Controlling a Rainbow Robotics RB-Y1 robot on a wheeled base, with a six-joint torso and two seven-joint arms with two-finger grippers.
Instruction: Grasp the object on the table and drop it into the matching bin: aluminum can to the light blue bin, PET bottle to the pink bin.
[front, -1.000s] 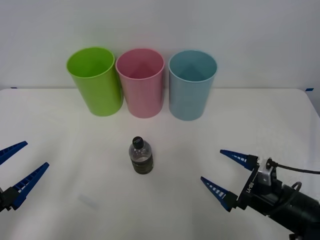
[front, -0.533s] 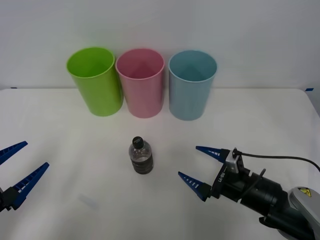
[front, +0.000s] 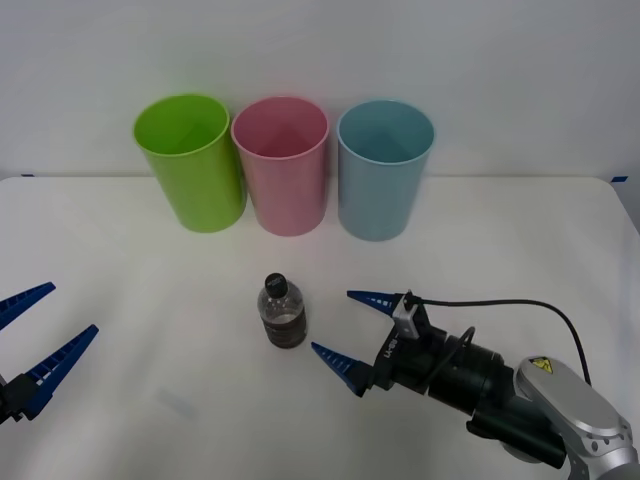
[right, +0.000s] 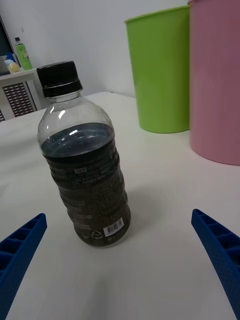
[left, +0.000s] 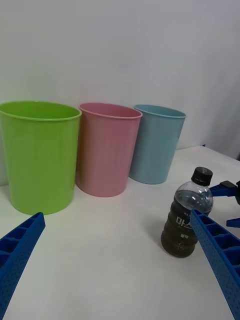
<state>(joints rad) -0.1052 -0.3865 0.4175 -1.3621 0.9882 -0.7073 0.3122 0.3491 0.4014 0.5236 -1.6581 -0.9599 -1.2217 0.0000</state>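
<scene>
Now, from the front view, the small clear plastic PET bottle (front: 283, 312) with a black screw cap and dark brown lower half stands upright on the wide white counter (front: 520, 240), just ahead of the right gripper (front: 347, 326). Its blue ribbed jaws are spread wide and empty, tips pointing at the bottle, apart from it and not yet around it. Well beyond the jaws stand three tall round plastic bins in a row: a lime green bin (front: 190, 160), the pink bin (front: 281, 165) and the light blue bin (front: 384, 168). What shows of their insides looks empty. The left gripper (front: 38, 343) waits high over the counter's left side, jaws open, holding nothing.

From the right wrist view, the bottle (right: 82, 165) stands between the lines of the two open jaws but ahead of their tips, nearer one jaw than the other. Dark liquid fills roughly its lower two thirds, so it likely has some weight and could tip if nudged. The ribbed, labelled body seems the best place to clamp, below the smooth shoulder; thin plastic may give slightly.

From the left wrist view, the bottle (left: 188, 220) sits far ahead of the open left jaws, close beside one of them in line, with the bins behind.
</scene>
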